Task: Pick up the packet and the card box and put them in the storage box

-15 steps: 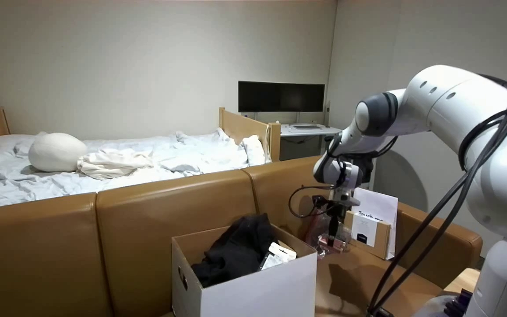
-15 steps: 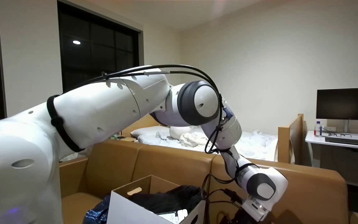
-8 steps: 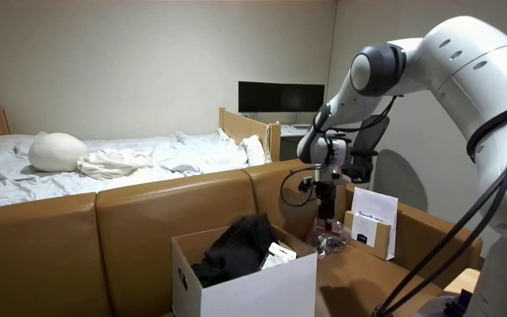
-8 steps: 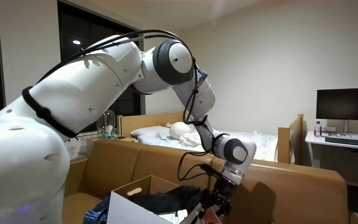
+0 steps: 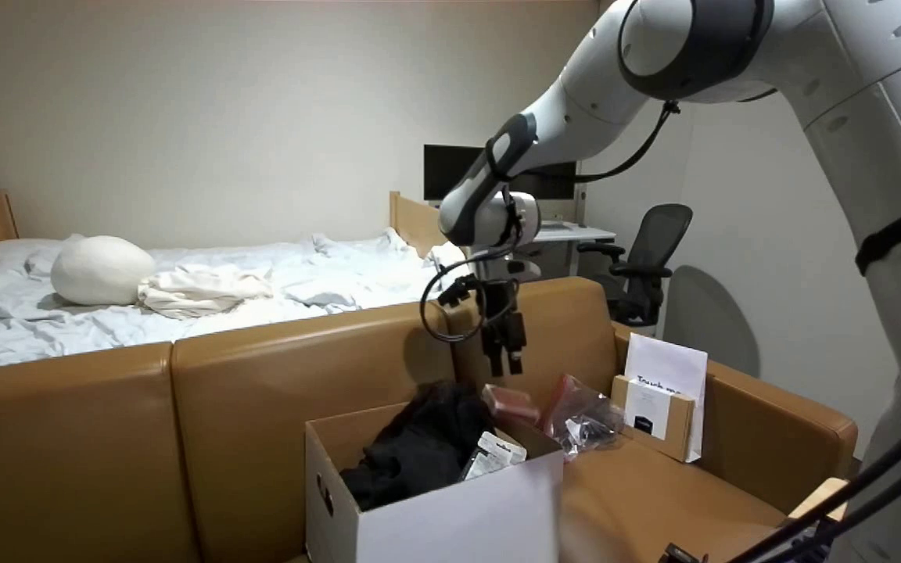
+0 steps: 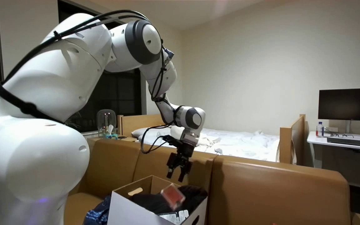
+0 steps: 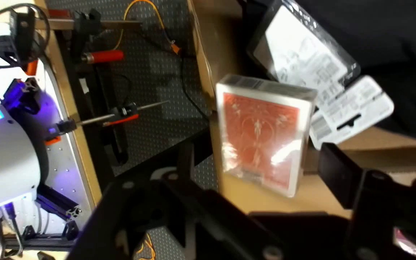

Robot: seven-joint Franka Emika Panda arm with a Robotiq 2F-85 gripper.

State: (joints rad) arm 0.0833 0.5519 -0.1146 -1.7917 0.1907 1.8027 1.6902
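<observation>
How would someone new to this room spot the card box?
At the brown sofa, find the big white carton. Just below the open black gripper, not touching it, is the card box, small and flat. Its red, white-bordered face sets it apart from the carton's black cloth and white packaging.

Glossy film-wrapped card box [image 7: 260,137], matt cardboard storage box [image 5: 458,508], smooth leather-look sofa [image 5: 310,371].

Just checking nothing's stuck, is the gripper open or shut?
Open: the gripper has its fingers apart in an exterior view, the card box below, touching neither.
</observation>
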